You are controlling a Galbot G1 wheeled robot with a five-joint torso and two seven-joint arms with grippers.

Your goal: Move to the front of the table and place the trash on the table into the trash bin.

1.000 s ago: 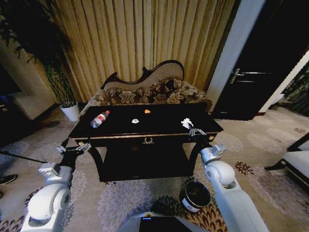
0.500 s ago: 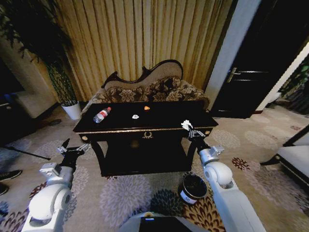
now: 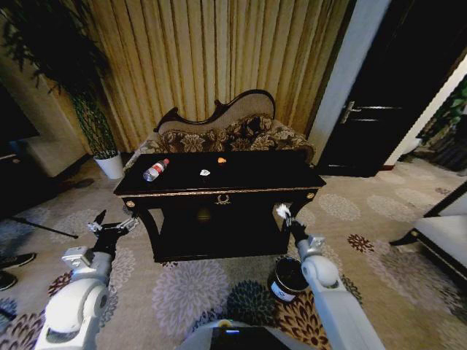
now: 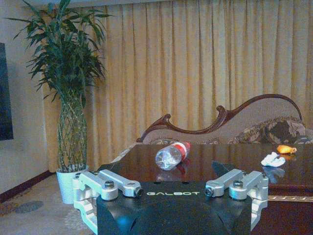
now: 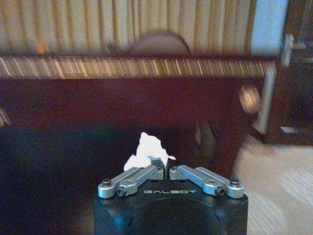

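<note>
While a second ago the right claw [image 3: 285, 216] was at the table's [image 3: 248, 191] front right corner over the white scrap [image 5: 145, 152], it has now come off the table clamped on that scrap, hanging in front of the right leg, just above the bin [image 3: 289, 277]. One piece is lifted; dropping it looks next. Bottle [image 3: 155, 170] at the left end, a second scrap [image 3: 205, 173] and orange bit [image 3: 222, 160] remain. Left claw [image 3: 112, 227] hangs spread apart, idle, off the left front corner.

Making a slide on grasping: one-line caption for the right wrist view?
Right gripper shut on a white crumpled scrap, facing the dark table.
</note>
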